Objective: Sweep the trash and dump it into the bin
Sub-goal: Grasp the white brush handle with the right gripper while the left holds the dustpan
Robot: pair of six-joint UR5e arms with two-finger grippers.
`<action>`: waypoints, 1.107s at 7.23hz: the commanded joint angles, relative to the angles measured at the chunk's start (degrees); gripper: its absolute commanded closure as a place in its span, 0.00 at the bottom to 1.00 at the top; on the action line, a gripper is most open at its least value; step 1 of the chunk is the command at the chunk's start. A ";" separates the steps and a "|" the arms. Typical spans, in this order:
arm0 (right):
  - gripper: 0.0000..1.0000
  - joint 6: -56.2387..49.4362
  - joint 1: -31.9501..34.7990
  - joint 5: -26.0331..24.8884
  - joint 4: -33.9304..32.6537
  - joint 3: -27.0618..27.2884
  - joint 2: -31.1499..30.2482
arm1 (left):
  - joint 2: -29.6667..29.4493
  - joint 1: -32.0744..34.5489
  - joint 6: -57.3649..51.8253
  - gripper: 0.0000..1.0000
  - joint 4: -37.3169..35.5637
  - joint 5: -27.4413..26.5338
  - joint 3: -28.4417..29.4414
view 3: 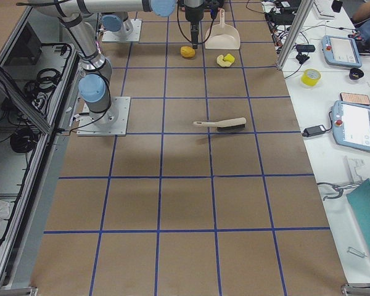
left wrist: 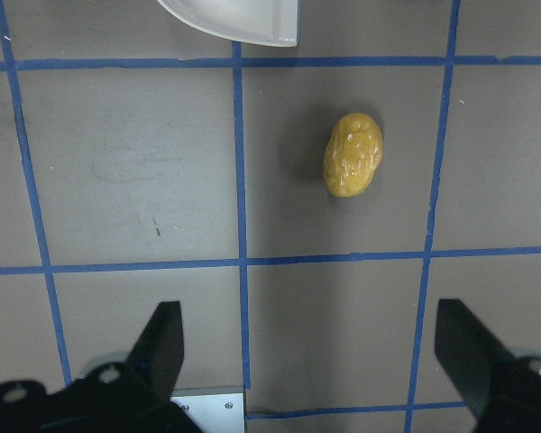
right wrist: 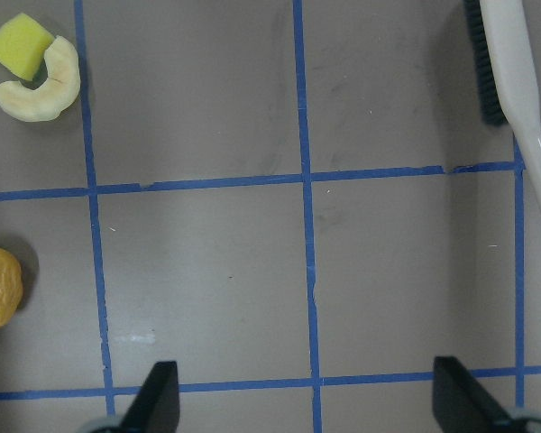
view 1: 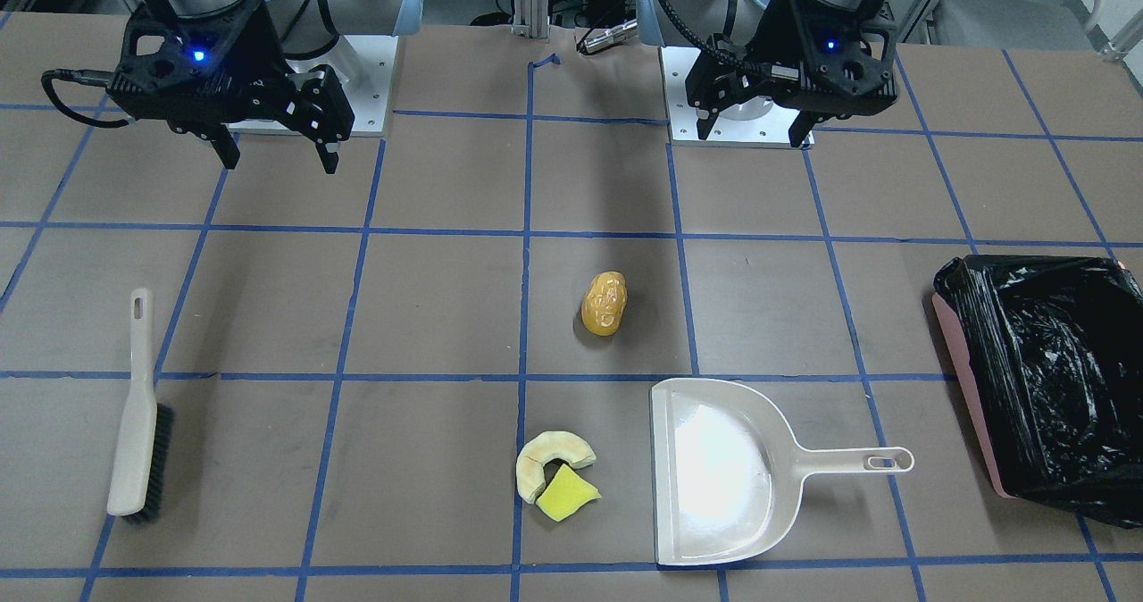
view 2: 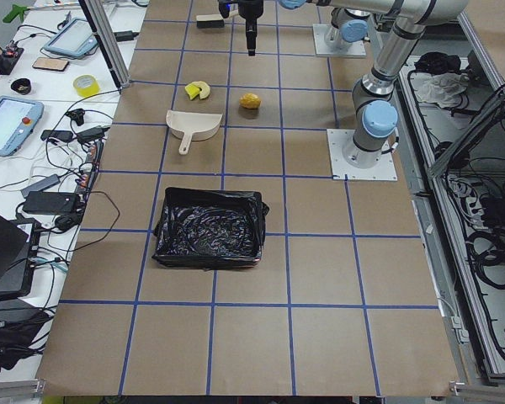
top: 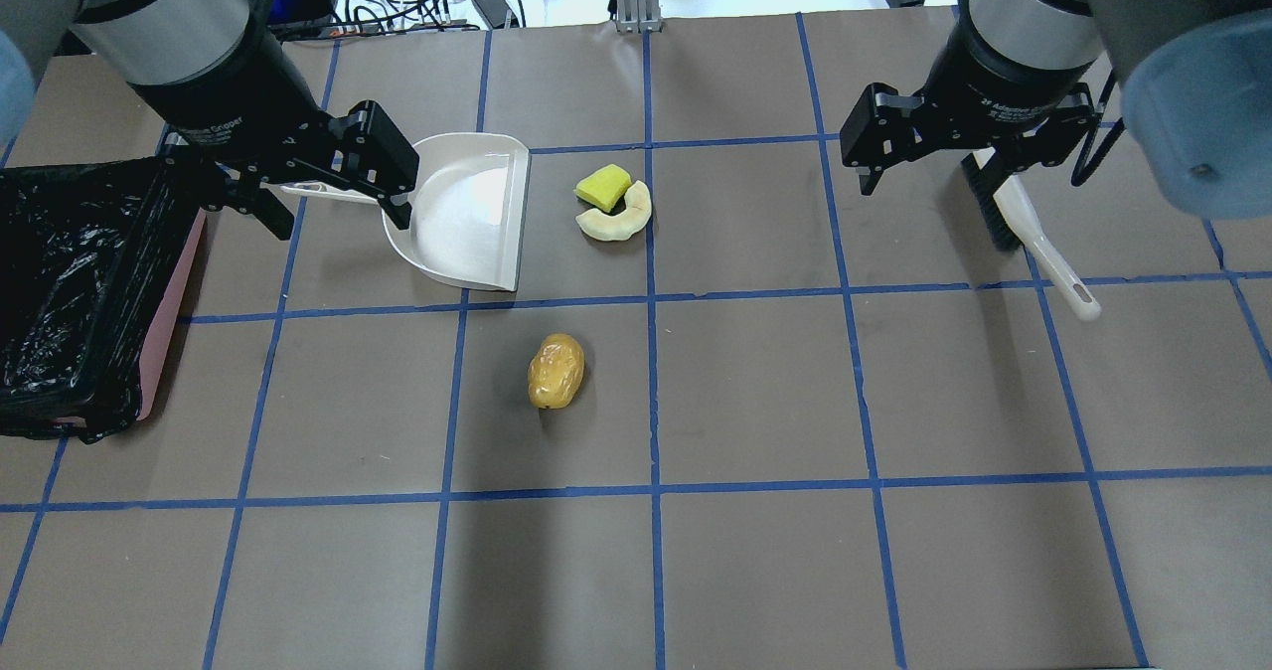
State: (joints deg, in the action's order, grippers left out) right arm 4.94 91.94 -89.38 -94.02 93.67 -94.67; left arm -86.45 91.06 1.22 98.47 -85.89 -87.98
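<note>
Hovering at the top of the front-facing view, both grippers are raised off the table (view 1: 268,316) with nothing between their fingers. The left gripper (view 1: 752,130) is in the upper right and the right gripper (view 1: 280,161) in the upper left. Each has its jaws spread wide, and each wrist view shows one finger at either lower corner. The trash lies on the table around the middle of that front view. The potato (view 1: 604,303) sits alone just right of centre. Below it, in the lower middle, the crescent (view 1: 558,444) curls around the wedge (view 1: 565,493), the two touching. The off-white dustpan (view 1: 714,477) lies just right of that pair, with its open mouth toward them and its handle pointing right toward the bin (view 1: 1054,361). The bin sits at the right edge, pink-walled and lined with a black bag, well apart from the trash. The brush (view 1: 138,405) lies at the left edge, handle toward the top, bristles facing right. In the overhead view the left gripper shows in front of the dustpan's handle, and the right gripper in front of the brush's head.
</note>
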 commanded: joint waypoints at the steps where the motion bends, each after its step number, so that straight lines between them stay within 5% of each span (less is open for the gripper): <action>1: 0.00 -0.02 -0.01 0.08 -0.11 0.02 0.09 | 0.74 0.00 0.01 0.00 -0.12 0.20 -2.69; 4: 0.00 -7.25 -1.58 -0.62 -0.72 0.37 0.71 | 0.32 -0.70 -1.04 0.00 -0.46 -0.86 -3.85; 8: 0.00 -38.98 -20.36 -2.47 -6.04 1.33 5.96 | -8.36 -5.45 -30.06 0.00 -20.47 -2.44 -7.46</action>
State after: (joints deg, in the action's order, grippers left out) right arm -24.97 76.86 -92.03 -96.63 94.67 -91.16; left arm -91.48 86.96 -19.65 83.83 -88.43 -94.56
